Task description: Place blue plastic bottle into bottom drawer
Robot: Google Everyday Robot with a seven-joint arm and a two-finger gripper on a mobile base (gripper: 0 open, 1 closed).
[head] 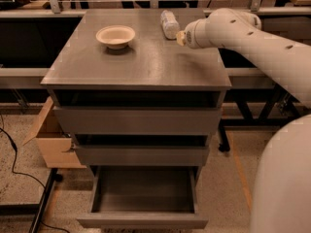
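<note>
One relation decides the coming move: the blue plastic bottle [169, 23] lies on its side on the cabinet top [141, 64], just beside the gripper [181, 37], on the side of it that faces the white bowl [115, 35] and a little farther back toward the rear edge. The bottle's long axis runs roughly front to back across the top, so its near end comes closest to the gripper while its far end points away from it. The gripper's tan tip sits at that near end, either touching or a hair apart; I cannot tell which, but the gripper has no hold on the bottle. The single arm [252, 38] reaches in from the side opposite the bowl, so a grasp would probably need to close across the bottle's width, not along its length. The bottom drawer [143, 221] stands pulled out, well below the gripper and forward of it, with the two drawers above it pushed in, so I judge the carry would go out over the front edge and then down.
</note>
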